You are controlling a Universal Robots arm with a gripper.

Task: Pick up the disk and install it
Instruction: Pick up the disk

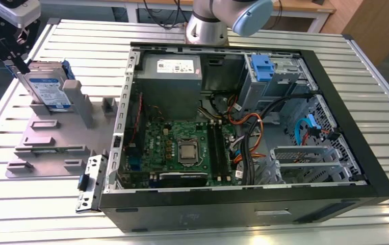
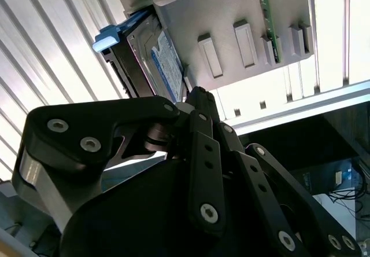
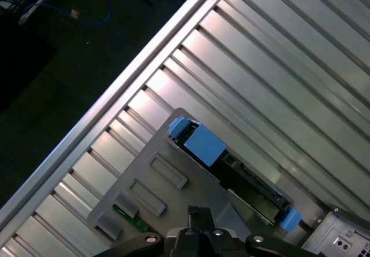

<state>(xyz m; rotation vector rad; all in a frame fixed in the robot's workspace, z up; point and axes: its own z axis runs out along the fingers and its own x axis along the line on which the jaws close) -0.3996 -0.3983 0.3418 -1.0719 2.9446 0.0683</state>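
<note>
Disk [image 1: 47,88]: stands on edge in a slot of the grey holder [image 1: 48,145], label face toward the camera, blue side bracket [image 1: 66,76] along its far side. In the exterior view it sits at about 10 o'clock from the middle of the open computer case [image 1: 357,168], well apart from it. Not yet lifted. In the second wrist view the label [image 2: 165,66] shows. In the first wrist view its dark upper edge [image 3: 245,179] runs between blue bracket ends.

Handling, my judgement:
- Rigid metal body, dense for its size, no give under the pads.
- Bare silver faces are smooth and likely slippery.
- Shock-sensitive, so no knocks against the slot walls.
- Best hold looks like the exposed upper part, pinched across the thin dimension, face to face.
- The blue plastic probably flexes, making it a poor purchase.

Gripper [image 1: 19,65]: at roughly 9 o'clock of the disk's upper corner in the exterior view, just beside it; contact unclear. In both wrist views the tip [image 2: 198,95] [image 3: 198,213] hangs over the holder, beside the drive. Jaws look drawn together with nothing between them.

Surroundings: ribbed metal table [image 1: 78,41] under everything. Inside the case, grey power-supply box [image 1: 170,76] at 11 o'clock, blue latch [image 1: 261,67] at 1 o'clock, green motherboard [image 1: 180,148] near centre. Arm base [image 1: 208,25] at 12 o'clock behind the case.
</note>
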